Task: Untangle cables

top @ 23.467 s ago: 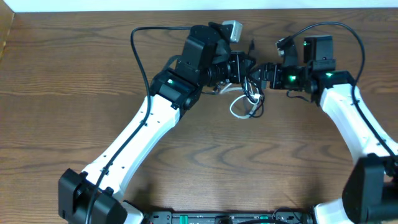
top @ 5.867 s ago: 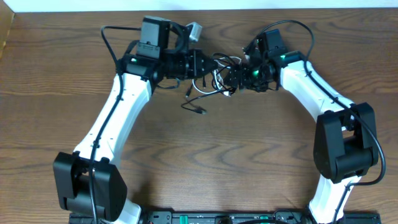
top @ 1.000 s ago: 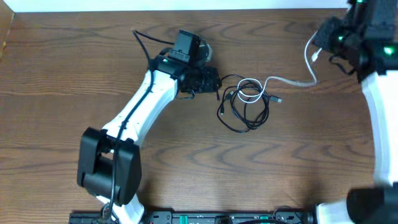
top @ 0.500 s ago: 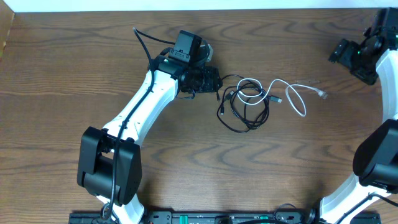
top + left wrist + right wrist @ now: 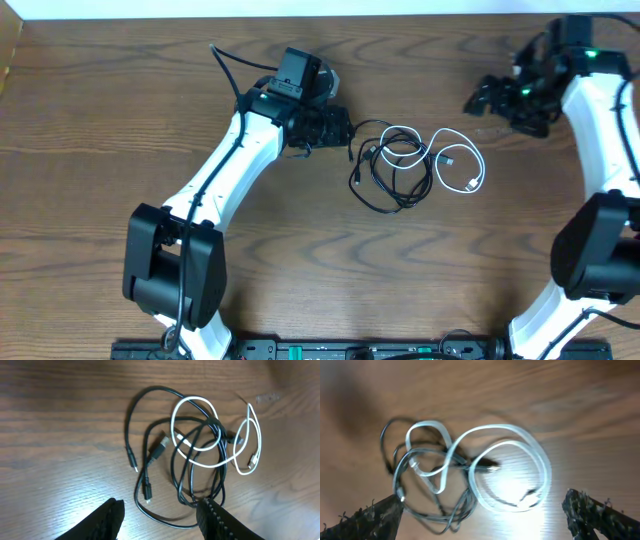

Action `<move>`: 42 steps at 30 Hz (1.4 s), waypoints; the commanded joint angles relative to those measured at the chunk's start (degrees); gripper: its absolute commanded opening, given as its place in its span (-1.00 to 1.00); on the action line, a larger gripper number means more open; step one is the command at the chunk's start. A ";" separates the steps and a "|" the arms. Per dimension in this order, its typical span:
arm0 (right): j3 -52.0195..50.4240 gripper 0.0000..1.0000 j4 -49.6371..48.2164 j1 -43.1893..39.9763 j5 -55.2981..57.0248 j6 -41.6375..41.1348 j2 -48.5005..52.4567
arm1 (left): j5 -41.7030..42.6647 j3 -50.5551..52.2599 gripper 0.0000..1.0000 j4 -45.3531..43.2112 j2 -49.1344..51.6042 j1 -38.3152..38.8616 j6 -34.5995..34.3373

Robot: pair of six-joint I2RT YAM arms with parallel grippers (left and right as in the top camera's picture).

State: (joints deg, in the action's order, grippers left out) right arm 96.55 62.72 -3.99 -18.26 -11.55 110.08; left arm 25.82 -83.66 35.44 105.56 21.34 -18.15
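Cables point(image 5: 428, 158) (black, white) entwined on table point(image 5: 320, 270)

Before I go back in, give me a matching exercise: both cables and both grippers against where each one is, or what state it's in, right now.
Things
A. black cable
B. white cable
C. left gripper
D. right gripper

Places and states
1. open and empty, off to one side, apart from both cables
2. open and empty, close beside the cables
3. one loop crossing the other cable, a second loop lying free beside it
4. several loops making up most of the pile

Pairs: A-4, B-3, C-2, D-1
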 commanded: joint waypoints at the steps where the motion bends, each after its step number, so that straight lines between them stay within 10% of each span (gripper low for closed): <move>1: -3.67 0.81 -1.38 3.82 -1.40 0.42 -0.87 | 0.55 -0.96 0.04 -0.20 -0.37 -1.44 -0.15; 5: -10.16 0.41 -7.50 7.39 -0.61 -5.05 -0.87 | 0.55 -0.96 0.04 -0.17 -0.37 -2.01 -0.15; 17: -25.40 0.07 -27.80 12.07 2.67 -13.73 -0.87 | 0.55 -0.96 0.05 0.11 -0.37 -1.99 -0.13; 26: -25.62 -0.98 -30.14 12.98 1.95 -12.46 -0.87 | 0.55 -0.96 0.06 0.28 -0.37 -1.99 -0.13; 42: -4.57 -0.98 2.71 10.80 -1.14 8.92 -18.82 | 0.55 -0.96 0.06 0.94 -0.37 -1.99 -0.11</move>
State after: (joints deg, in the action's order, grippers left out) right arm 88.09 63.70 7.75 -19.92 -7.68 96.86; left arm 25.82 -83.66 36.18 105.56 19.55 -18.17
